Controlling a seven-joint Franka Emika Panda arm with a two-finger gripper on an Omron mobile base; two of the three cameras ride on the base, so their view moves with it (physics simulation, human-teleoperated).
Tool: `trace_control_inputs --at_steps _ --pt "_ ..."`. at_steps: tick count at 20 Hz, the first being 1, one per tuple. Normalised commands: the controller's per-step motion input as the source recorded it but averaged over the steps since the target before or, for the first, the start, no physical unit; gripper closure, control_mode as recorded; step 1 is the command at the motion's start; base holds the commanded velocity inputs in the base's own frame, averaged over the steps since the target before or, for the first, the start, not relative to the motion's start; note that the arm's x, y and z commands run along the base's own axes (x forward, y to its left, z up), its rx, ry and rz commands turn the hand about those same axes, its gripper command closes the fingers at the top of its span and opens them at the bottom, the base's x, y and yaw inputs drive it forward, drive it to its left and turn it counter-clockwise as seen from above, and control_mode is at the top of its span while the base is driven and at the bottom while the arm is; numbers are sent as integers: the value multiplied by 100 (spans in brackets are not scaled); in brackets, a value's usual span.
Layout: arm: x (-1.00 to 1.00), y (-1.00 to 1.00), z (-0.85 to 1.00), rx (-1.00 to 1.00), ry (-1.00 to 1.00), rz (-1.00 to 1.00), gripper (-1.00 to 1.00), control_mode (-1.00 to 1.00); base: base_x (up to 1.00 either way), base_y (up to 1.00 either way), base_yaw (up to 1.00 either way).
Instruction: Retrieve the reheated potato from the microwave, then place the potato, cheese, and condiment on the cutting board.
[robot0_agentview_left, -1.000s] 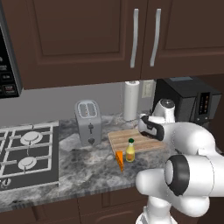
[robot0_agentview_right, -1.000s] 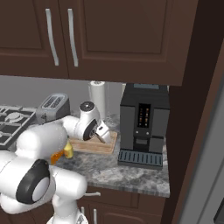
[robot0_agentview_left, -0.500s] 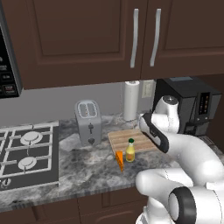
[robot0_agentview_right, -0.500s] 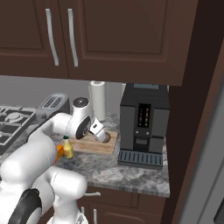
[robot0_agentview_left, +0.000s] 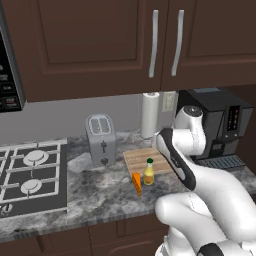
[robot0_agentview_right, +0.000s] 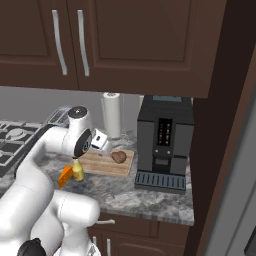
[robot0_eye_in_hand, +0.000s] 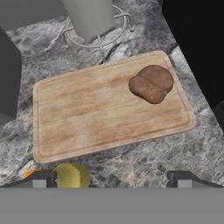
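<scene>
While the gripper (robot0_eye_in_hand: 112, 177) hangs with fingers spread wide and empty, the cutting board (robot0_eye_in_hand: 87, 113) is mostly bare, potato (robot0_eye_in_hand: 151, 83) near its upper-right corner; condiment (robot0_eye_in_hand: 72, 175) and cheese (robot0_eye_in_hand: 31, 173) sit off its lower-left edge.

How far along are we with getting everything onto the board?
Done: the potato lies on the cutting board, near its end by the coffee machine. In hand: nothing; the gripper hangs open above the board's near edge. Left: the cheese and the condiment stand on the counter beside the board.
</scene>
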Motion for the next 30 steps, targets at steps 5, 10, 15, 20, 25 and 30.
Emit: trace_control_inputs --at_steps 5,10,15,20,25,30 --pt "-26 35 24 -9 4 18 -100 -100 0 0 0" --pt "-7 28 8 -6 1 11 -100 -100 0 0 0" --pt "-7 28 1 -3 1 8 -100 -100 0 0 0" --pt "-10 23 0 -1 0 5 -100 -100 0 0 0" --pt "-14 16 0 0 0 3 -100 -100 0 0 0" --pt "-4 0 -1 0 0 3 -100 -100 0 0 0"
